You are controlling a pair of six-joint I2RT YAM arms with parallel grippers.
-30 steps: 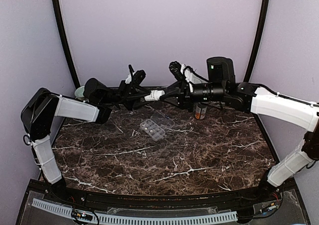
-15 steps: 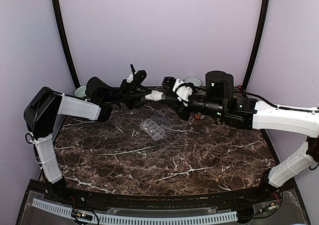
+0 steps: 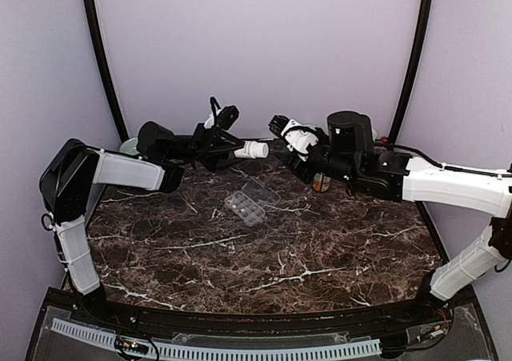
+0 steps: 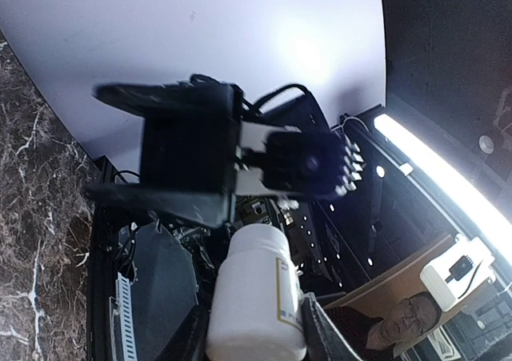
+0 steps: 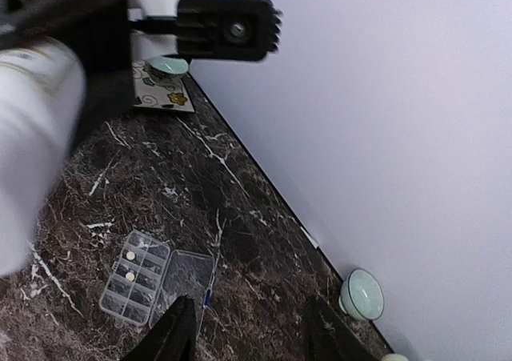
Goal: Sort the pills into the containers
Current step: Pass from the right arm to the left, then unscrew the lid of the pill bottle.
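Left fingers [image 4: 322, 333] clamp a small white bottle [image 4: 252, 293] lying sideways, in the air over the worktop's [image 3: 280, 257] far edge. Right fingers [image 5: 178, 333] stand apart, holding nothing, near its tip. The organiser box [image 3: 246, 206] lies open near the worktop's middle. Judged step: readying the bottle; next, grip its cap again with the right fingers and twist it off.

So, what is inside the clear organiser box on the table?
Two small pale pills lie in compartments of the organiser box, whose lid is open flat. The other compartments look empty, and nothing covers them.
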